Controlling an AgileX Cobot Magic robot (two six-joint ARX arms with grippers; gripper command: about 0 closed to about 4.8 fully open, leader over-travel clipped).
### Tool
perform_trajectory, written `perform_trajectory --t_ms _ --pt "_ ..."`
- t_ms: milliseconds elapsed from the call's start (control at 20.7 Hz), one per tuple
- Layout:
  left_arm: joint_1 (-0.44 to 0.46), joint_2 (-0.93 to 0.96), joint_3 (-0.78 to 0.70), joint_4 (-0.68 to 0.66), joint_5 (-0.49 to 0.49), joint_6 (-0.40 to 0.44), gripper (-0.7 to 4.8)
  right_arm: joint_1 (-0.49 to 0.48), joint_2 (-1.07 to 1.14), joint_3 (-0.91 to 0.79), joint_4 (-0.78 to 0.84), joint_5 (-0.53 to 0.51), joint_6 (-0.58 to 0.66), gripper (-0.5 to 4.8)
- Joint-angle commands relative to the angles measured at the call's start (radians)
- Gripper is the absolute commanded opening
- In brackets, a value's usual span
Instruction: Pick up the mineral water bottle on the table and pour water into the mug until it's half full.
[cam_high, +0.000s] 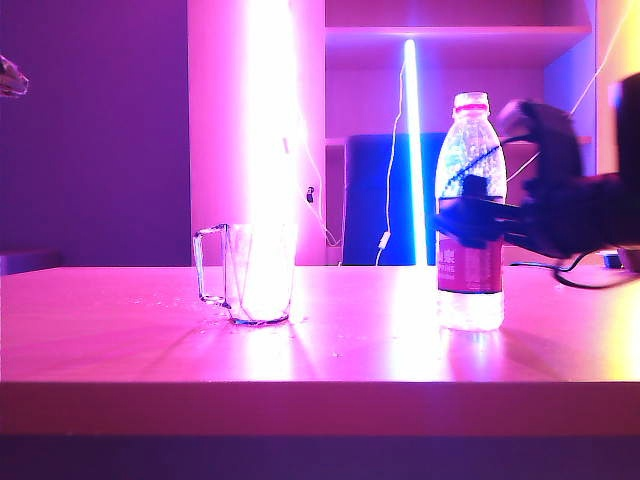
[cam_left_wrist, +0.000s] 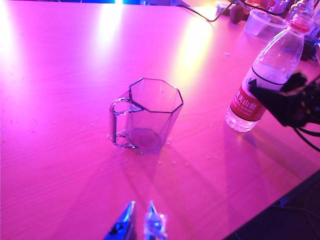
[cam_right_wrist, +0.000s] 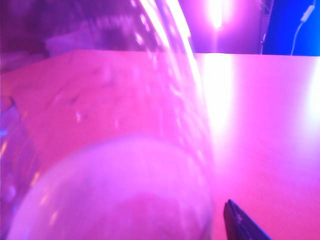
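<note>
Clear plastic mineral water bottle (cam_high: 470, 215), upright on the table (cam_high: 330, 350), right of the mug (cam_high: 250, 275) and well apart from it; water level hard to read in the glare. Right gripper (cam_high: 470, 220) at its label band, jaws spread wide around it, contact not discernible; one finger (cam_right_wrist: 242, 225) visible, bottle blurred. Left gripper (cam_left_wrist: 141, 225) cut off at frame edge, tips nearly together, holding nothing.

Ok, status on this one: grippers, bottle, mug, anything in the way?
Right gripper open around mineral water bottle, which stands upright on table. Left gripper hangs clear of mug. Mug looks empty. Path between them clear.
</note>
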Motion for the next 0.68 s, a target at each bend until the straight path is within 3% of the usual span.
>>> perform_trajectory --t_ms 48,145,242,290,435,629,677 --pt "0.000 -0.001 0.003 0.006 0.002 0.006 0.28 0.019 0.010 0.053 -0.105 0.004 0.000 4.05" --pt "0.000 -0.001 0.003 0.006 0.002 0.006 0.28 0.027 0.010 0.055 -0.111 0.005 -0.001 3.12" --pt "0.000 -0.001 0.003 0.006 0.002 0.006 0.28 0.027 0.007 0.053 -0.115 0.005 -0.001 2.94" --pt "0.000 -0.001 0.003 0.006 0.002 0.006 0.28 0.027 -0.003 0.054 -0.123 0.004 -0.006 2.52" --pt "0.000 -0.001 0.003 0.006 0.002 0.006 0.28 0.041 -0.074 0.059 -0.201 0.027 -0.135 2.38" --pt "0.000 -0.001 0.003 0.006 0.002 0.006 0.28 0.101 -0.218 0.193 -0.631 0.148 -0.405 2.42" --pt "0.000 -0.001 0.003 0.006 0.002 0.006 0.28 0.142 -0.237 0.289 -0.815 0.245 -0.525 2.43"
